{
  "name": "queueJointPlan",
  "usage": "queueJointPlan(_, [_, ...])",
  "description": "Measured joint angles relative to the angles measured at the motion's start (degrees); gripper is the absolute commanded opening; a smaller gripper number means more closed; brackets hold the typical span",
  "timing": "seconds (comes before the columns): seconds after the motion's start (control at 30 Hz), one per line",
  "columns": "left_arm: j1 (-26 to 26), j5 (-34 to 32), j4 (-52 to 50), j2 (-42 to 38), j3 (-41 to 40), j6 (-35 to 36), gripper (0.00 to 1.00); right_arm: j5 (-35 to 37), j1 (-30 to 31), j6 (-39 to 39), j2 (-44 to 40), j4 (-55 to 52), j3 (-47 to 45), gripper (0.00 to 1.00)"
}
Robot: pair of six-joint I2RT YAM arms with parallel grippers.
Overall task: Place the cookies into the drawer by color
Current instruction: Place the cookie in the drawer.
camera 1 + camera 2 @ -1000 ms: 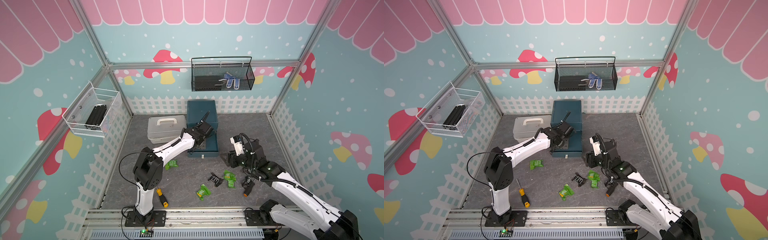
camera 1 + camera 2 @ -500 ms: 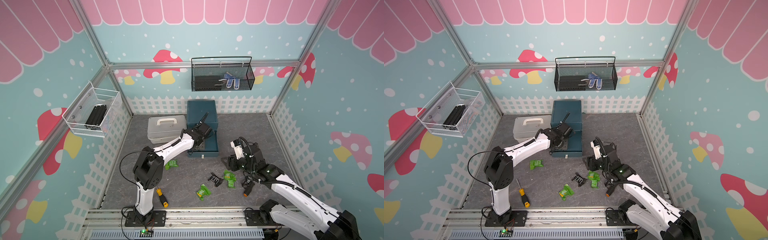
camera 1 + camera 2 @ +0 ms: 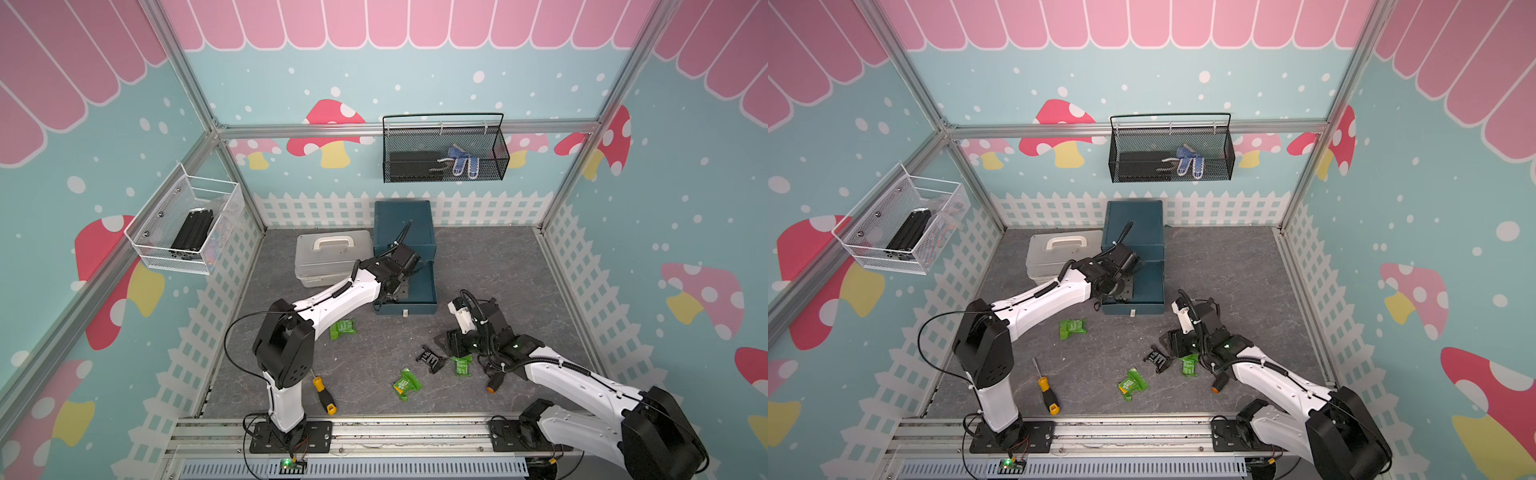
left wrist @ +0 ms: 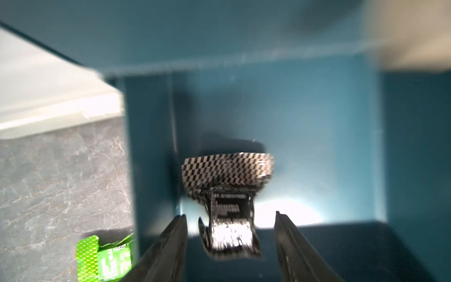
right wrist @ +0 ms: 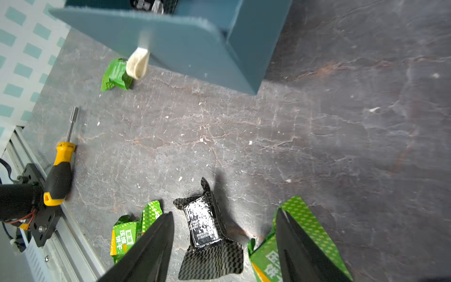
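Grey marbled floor (image 3: pixel 490 266), mushroom-print walls (image 3: pixel 415 75) | pale grey plastic case (image 3: pixel 332 257) beside teal drawer cabinet (image 3: pixel 401 220) | left gripper (image 4: pixel 229 214) fingers apart, black checkered foil packet (image 4: pixel 227 171) loose between | right gripper (image 5: pixel 224 212) fingers apart over another black packet (image 5: pixel 205 227)

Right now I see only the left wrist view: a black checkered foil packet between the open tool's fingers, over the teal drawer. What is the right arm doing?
Observer: Its tool is open, aimed at another black checkered foil packet lying on the grey table.
Reviewer: Green ones nearby?
Observer: Two green foil packets lie either side of it.
Reviewer: Anything not cookies?
Observer: A yellow-and-black-handled screwdriver lies near the left arm's base.
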Motion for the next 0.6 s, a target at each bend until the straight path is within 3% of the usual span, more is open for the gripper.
queueJointPlan(0.2, [-0.7, 0.1, 2.4, -9.4, -3.8, 0.2, 0.61, 1.6, 3.5, -1.1, 4.3, 0.2, 0.1, 0.70])
queueJointPlan(0.43, [-1.7, 2.0, 8.6, -25.2, -20.4, -1.4, 0.61, 4.7, 8.7, -3.3, 11.0, -0.5, 2.5, 0.71])
queueJointPlan(0.6, [-1.8, 4.3, 10.5, -32.2, -26.6, -2.6, 0.61, 6.7, 12.3, -4.8, 14.2, -1.4, 4.9, 0.71])
